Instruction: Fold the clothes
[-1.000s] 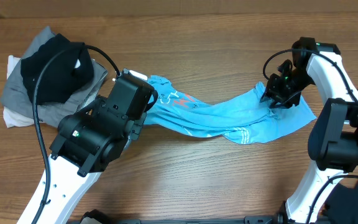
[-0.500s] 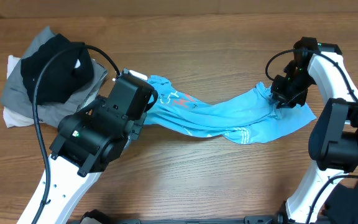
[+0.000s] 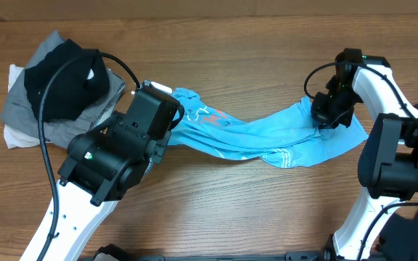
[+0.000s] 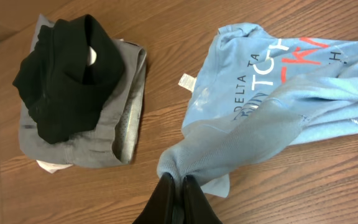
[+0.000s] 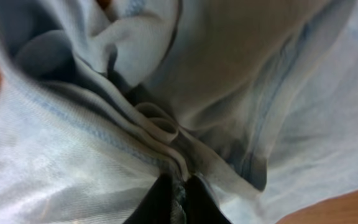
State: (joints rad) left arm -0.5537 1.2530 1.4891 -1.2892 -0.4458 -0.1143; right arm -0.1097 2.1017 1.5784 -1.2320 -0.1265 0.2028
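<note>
A sky-blue T-shirt [image 3: 252, 134] with white and red lettering lies stretched and twisted across the table between my two arms. My left gripper [image 4: 178, 183] is shut on a bunched end of it, with the lettering [image 4: 272, 68] showing beyond. My right gripper [image 5: 178, 186] is shut on folds of the shirt's other end [image 5: 229, 93]; in the overhead view it sits at the shirt's right end [image 3: 330, 110]. A pile of black, grey and white garments [image 3: 60, 87] lies at the far left, and shows in the left wrist view [image 4: 73, 81] too.
The wooden table [image 3: 252, 210] extends in front of the shirt. The black cable of the left arm [image 3: 46, 116] loops over the garment pile. The right arm's base [image 3: 394, 174] stands at the right edge.
My right gripper has shifted slightly down with the shirt's end in it. The left arm and the pile have not moved.
</note>
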